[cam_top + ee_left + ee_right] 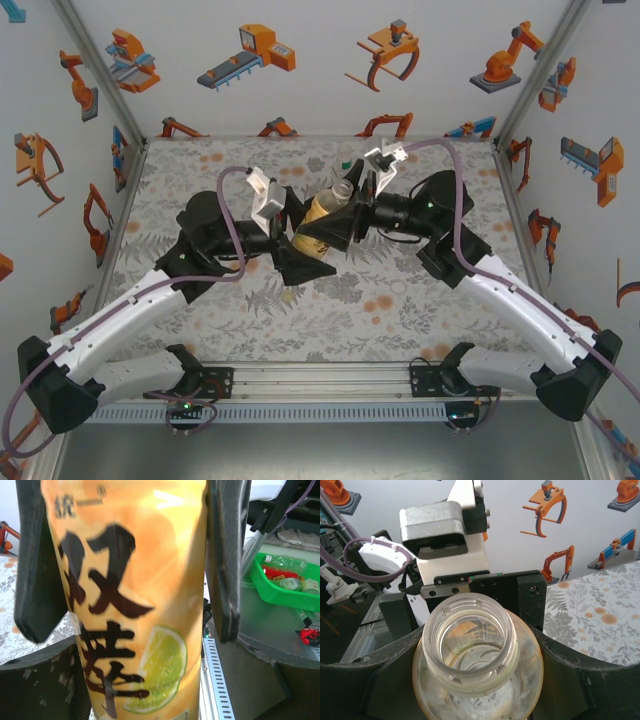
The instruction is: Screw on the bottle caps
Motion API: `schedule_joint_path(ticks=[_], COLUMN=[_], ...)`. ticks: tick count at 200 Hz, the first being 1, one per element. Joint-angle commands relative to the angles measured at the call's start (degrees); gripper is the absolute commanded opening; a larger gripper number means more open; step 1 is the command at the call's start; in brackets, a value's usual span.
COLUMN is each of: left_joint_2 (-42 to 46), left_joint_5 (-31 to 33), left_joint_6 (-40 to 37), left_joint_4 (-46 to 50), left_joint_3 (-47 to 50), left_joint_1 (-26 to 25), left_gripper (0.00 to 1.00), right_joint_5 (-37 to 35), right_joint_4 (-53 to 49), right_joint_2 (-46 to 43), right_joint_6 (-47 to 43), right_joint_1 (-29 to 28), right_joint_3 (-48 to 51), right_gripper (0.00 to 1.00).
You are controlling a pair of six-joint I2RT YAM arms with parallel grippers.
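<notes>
The amber bottle (pixel 325 215) is held tilted above mid-table, left gripper (pixel 125 580) closing around its body, right gripper (pixel 480 675) clasping its shoulder; neck bare; keep one grip firm, seat a cap squarely

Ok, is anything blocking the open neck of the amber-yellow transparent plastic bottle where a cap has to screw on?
Nothing visible does. The amber-yellow transparent plastic bottle has a bare threaded mouth; the right gripper clasps the shoulder below it, and the left gripper is closing around the labelled body.
</notes>
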State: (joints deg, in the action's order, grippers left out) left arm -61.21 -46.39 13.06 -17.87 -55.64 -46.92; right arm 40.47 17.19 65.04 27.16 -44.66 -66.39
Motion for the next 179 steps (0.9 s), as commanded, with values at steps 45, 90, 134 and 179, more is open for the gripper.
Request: schedule_joint_path(ticks=[45, 90, 134, 179], left_joint_2=[0.43, 0.66, 1.75, 4.39], left_joint_5=[-0.85, -0.81, 0.26, 3.7], left_joint_6=[-2.51, -2.95, -3.79, -6.89], left_joint_4=[2.1, 1.96, 2.54, 6.34], left_joint_3=[-1.56, -1.05, -0.25, 0.74], left_joint_1=[-0.41, -0.42, -0.37, -0.28], left_gripper=[0.59, 0.52, 0.48, 0.47], right_joint_5=[1.55, 1.26, -1.26, -9.14], right_joint_4=[-0.69, -1.16, -2.3, -10.17], right_joint_2=[-0.03, -0.22, -1.68, -6.63], right_joint_6=[-1.13, -1.69, -3.14, -9.3], right_joint_1=[-2.17, -2.42, -2.62, -2.62], right_joint_3=[-4.01, -4.19, -4.03, -4.02], right_gripper=[0.09, 0.09, 0.69, 0.78])
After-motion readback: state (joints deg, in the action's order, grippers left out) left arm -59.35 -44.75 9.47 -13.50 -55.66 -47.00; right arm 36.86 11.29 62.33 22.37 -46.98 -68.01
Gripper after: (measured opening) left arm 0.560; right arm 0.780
